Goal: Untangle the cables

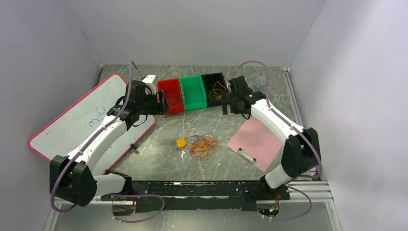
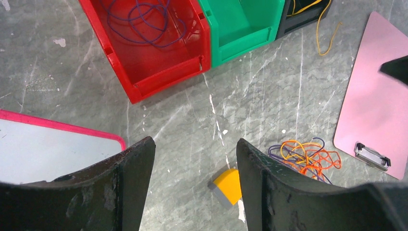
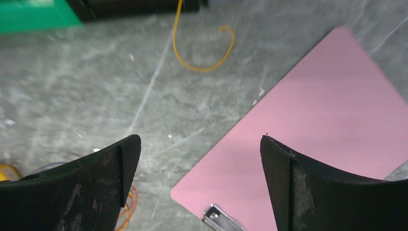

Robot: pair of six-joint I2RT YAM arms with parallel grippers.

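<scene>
From above, the cables (image 1: 203,146) are being shown heaped mid-tabletop (image 1: 168,163). Left wrist: the left pincer (image 2: 195,144) is being held released, empty. Right wrist: the right pincer (image 3: 199,139) likewise. Light, floppy, snag-prone loops; an outer strand is being judged the best hold.

The left arm (image 1: 98,137) and right arm (image 1: 276,120) have white shells, black joint housings, bulky black shoulders at eight and four o'clock, looping mauve hoses (image 1: 130,82), and scuffed, curved black fingers (image 2: 120,192).

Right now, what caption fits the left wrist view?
Open left gripper near cable tangle and yellow block; purple cable lies in the red bin.
</scene>
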